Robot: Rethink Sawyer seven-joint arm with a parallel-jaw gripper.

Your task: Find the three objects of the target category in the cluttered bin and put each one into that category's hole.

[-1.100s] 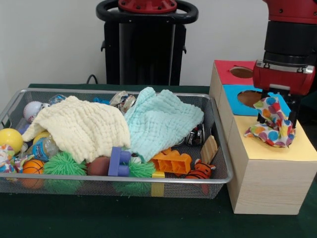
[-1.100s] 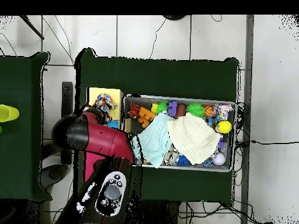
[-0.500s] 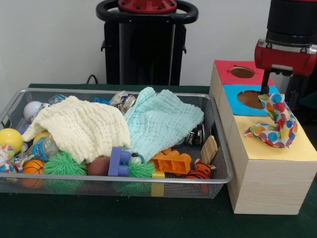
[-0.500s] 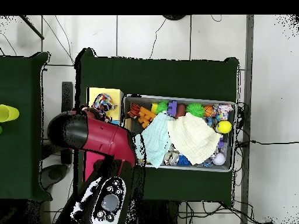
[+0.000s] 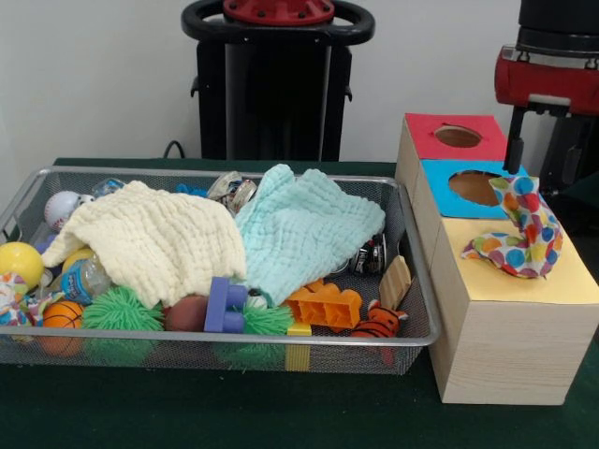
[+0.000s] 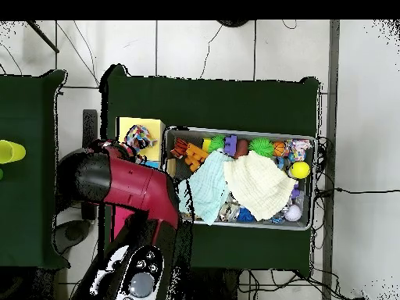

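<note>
A green-covered table [image 5: 187, 412] holds a shallow rectangular basket [image 5: 56, 351] of silver wire mesh with a thick wire rim. Inside it, a crinkled cream cloth [image 5: 154, 238] lies draped over the clutter at about 9 o'clock of the basket's middle, and a waffle-textured mint cloth [image 5: 304, 229] lies beside it toward 2 o'clock, the two touching. Around them sit hard and soft toys: a smooth yellow ball [image 5: 19, 262] at the far 9 o'clock end, a small orange basketball [image 5: 62, 314], a spiky green rubber ball [image 5: 122, 309], a purple plastic block [image 5: 225, 307], an orange ridged plastic piece [image 5: 326, 305] and a striped plush tiger [image 5: 379, 323] toward 5 o'clock.

At 3 o'clock of the basket stands a long pale wooden box [image 5: 505, 351] with three paper-topped sections: red [image 5: 421, 126] at 12 o'clock, blue [image 5: 440, 192] in the middle, yellow [image 5: 562, 281] at 6 o'clock. The red and blue tops show round holes; the yellow hole is hidden under a soft white polka-dot cloth [image 5: 524, 234], which rises in a bunched, upright twist from the yellow top across the blue edge.

The red and black arm [image 5: 547, 75] hangs directly above that cloth. The claw itself can be made out in the front view, and in the overhead view the arm covers it; it is released.
</note>
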